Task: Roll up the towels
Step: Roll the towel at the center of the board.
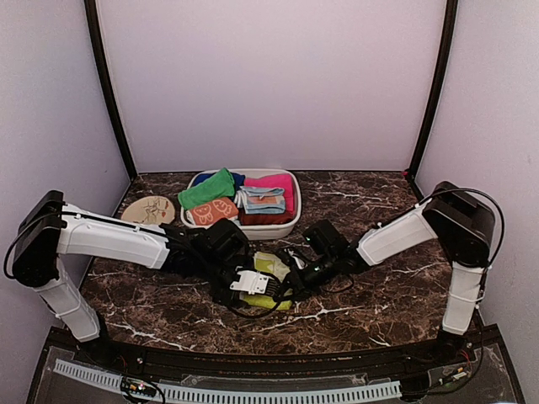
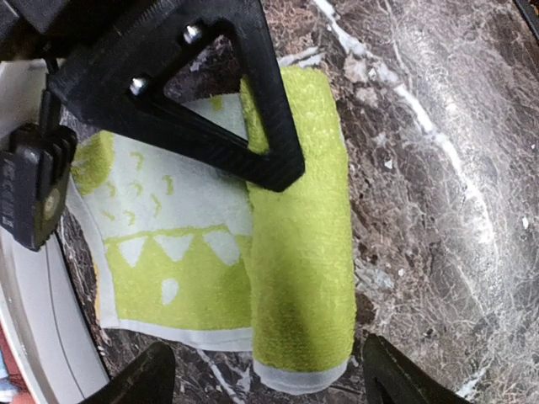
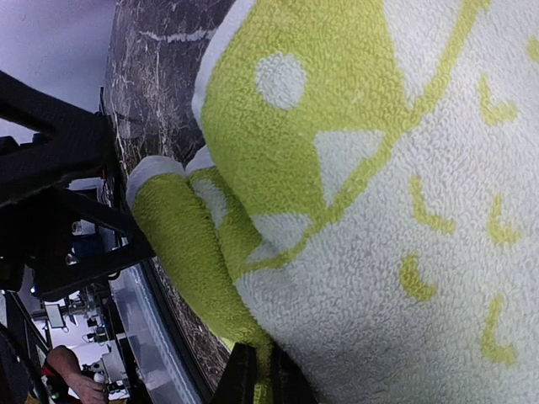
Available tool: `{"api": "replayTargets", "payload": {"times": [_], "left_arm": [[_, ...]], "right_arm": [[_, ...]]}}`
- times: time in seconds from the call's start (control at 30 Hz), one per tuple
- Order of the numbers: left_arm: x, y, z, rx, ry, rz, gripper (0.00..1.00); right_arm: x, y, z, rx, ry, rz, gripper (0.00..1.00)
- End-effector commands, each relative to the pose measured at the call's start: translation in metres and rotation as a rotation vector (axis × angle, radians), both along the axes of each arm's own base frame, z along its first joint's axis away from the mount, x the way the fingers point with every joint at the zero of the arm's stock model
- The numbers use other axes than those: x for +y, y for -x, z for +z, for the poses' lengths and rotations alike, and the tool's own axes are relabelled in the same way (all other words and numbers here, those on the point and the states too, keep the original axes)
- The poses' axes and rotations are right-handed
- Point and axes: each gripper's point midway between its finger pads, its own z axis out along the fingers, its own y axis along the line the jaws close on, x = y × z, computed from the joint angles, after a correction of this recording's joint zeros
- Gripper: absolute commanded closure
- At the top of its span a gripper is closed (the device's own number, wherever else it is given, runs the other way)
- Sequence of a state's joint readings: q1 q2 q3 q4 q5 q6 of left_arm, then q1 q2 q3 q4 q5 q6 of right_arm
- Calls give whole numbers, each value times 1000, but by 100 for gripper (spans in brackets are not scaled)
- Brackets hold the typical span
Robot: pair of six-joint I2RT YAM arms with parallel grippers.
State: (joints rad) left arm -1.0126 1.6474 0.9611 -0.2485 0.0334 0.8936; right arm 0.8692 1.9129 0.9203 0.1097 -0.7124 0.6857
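We've got the printed towel [image 2: 194, 244] front centre on the counter [image 1: 362, 295], one side rolled up tight and the rest lying flat. The left gripper [image 2: 261, 374] is spread wide, a finger on either side of the rolled end, not clamping it. The right gripper [image 3: 257, 374] is pinched closed on the towel's edge. The green towel [image 1: 206, 188] lies in the basket [image 1: 282, 229] at the back, well apart.

top: high, looks down, far from towel [image 1: 271, 266] | wrists: close over towel, opposite sides | shared: towel
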Motion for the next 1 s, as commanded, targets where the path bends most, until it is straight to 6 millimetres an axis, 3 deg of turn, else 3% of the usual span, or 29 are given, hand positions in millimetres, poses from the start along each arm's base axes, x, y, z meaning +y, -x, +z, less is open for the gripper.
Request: {"api": "replayTargets", "payload": {"times": [0.0, 0.13, 0.27, 0.97], "left_arm": [[-1, 14, 21, 68, 17, -16, 22], [-4, 41, 15, 179, 13, -61, 31], [-4, 50, 4, 198, -3, -76, 33], [7, 12, -50, 137, -97, 18, 43]], "right_arm": [[-11, 0, -23, 45, 82, -20, 100], [-10, -1, -25, 61, 97, -29, 100], [-10, -1, -26, 74, 104, -34, 100], [-8, 2, -24, 90, 82, -29, 100]]}}
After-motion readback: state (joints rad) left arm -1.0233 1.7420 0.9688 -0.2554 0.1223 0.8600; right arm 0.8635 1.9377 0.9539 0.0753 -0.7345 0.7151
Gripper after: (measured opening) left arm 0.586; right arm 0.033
